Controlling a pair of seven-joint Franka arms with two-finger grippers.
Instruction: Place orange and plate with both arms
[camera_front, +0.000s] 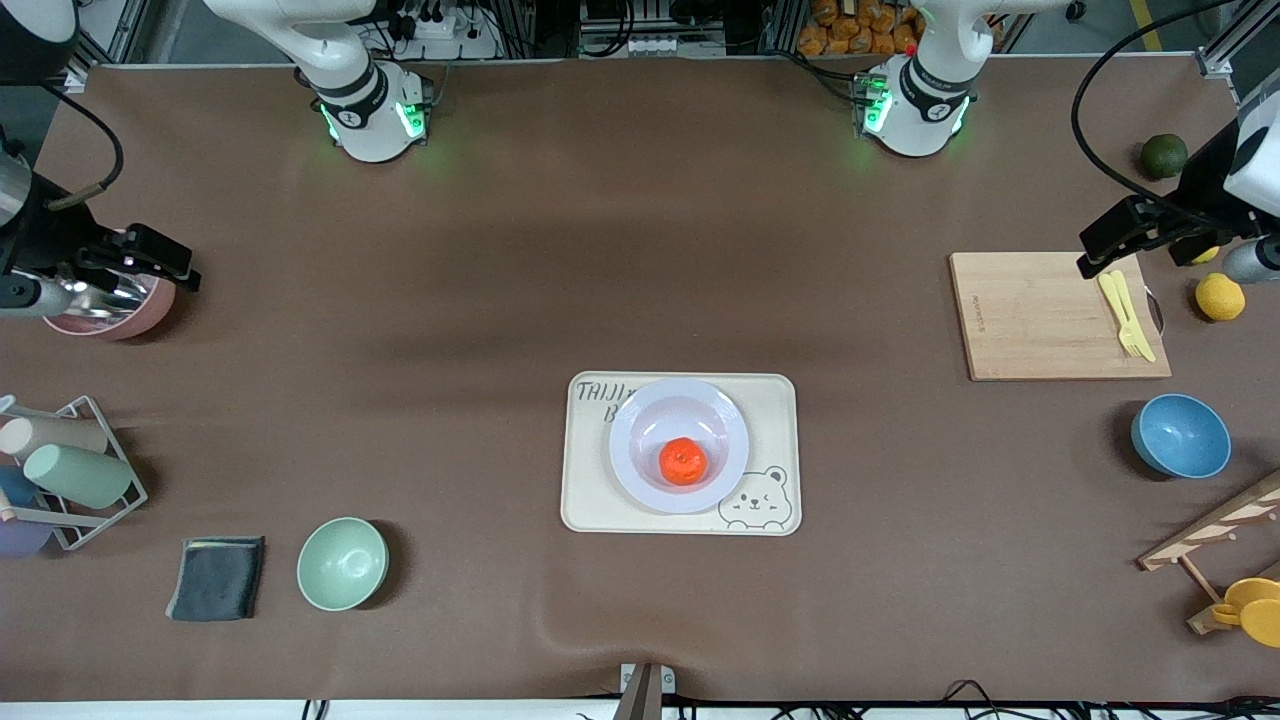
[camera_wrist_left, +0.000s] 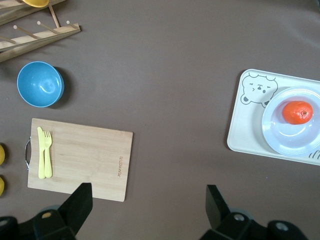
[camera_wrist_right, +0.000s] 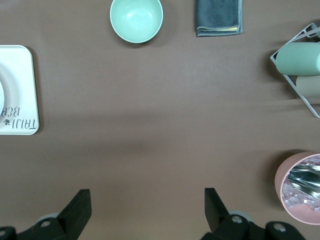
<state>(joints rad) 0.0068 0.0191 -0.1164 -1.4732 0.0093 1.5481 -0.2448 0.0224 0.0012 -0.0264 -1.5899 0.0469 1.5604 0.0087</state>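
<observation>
Orange on plate, plate on bear tray

The orange (camera_front: 683, 461) sits near the plate's (camera_front: 636, 470) centre; tray (camera_front: 590, 510) lettering reads "TAIJI". Left hand (camera_front: 1112, 250) over the cutting board (camera_front: 1030, 320) and right hand (camera_front: 160, 263) over the pink pot (camera_front: 120, 322), fingers apart.

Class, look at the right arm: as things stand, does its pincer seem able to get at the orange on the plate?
Probably yes. The right pincer hangs open over the pink bowl; bare table lies between it and the orange, uncovered on the plate.
</observation>
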